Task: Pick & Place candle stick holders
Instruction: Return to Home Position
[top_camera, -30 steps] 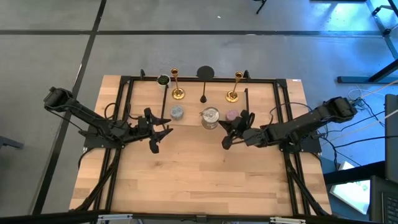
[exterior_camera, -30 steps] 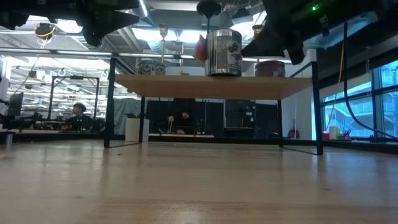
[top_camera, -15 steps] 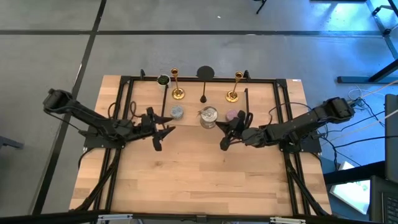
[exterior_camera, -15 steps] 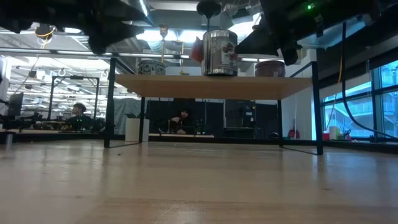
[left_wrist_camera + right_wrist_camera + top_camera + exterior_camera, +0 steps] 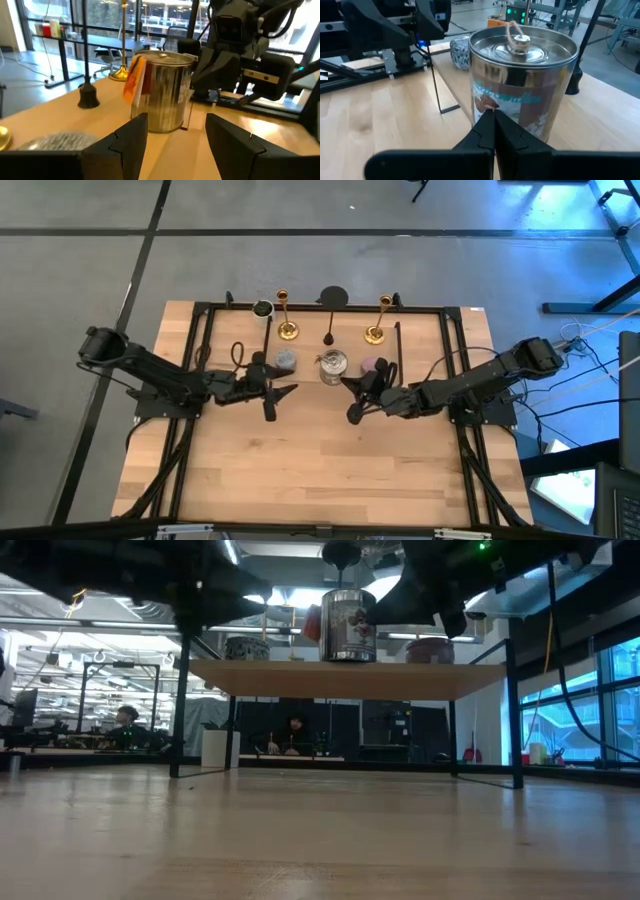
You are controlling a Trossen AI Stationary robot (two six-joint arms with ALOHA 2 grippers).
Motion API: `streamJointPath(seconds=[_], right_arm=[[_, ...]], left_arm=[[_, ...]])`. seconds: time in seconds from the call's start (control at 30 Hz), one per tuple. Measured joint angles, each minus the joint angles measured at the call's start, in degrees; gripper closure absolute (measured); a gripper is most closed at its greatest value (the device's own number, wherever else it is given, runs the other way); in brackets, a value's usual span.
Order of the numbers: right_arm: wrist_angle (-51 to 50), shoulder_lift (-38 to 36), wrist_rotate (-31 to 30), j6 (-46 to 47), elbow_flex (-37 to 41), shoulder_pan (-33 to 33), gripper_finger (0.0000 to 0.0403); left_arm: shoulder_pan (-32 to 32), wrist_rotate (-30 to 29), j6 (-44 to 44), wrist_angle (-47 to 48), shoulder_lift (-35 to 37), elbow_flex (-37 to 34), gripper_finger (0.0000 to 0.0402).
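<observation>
A gold candlestick [image 5: 286, 320] and its twin [image 5: 376, 323] stand on the shelf [image 5: 340, 678] behind the tin [image 5: 332, 366]. The left hand [image 5: 278, 396] is open and the right hand [image 5: 350, 400] is closed on nothing.

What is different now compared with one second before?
Both arms moved inward: the left gripper, open, and the right gripper, shut, are now near the silver tin, which seems to have slid slightly toward the left arm. Nothing was gripped or released. Both candle stick holders stayed put.
</observation>
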State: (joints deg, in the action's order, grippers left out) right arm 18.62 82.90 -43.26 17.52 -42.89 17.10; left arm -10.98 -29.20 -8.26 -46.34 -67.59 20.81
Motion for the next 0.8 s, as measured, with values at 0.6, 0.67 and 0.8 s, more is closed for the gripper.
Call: streamJointPath(seconds=[0.6,0.67,0.8], right_arm=[[-1.76,0.01,-1.71,0.02,-0.16,1.70,0.0403],[-1.74,0.01,-1.71,0.02,-0.16,1.70,0.0403],[-1.70,0.01,-2.10,0.05,-0.16,1.70,0.0403]], left_arm=[[-5.85,-16.12,8.63,3.26,-1.46,3.57,0.0206],[-6.88,-18.29,9.62,3.33,-1.19,3.57,0.0206],[-8.41,-21.94,10.54,3.30,-0.58,3.57,0.0206]])
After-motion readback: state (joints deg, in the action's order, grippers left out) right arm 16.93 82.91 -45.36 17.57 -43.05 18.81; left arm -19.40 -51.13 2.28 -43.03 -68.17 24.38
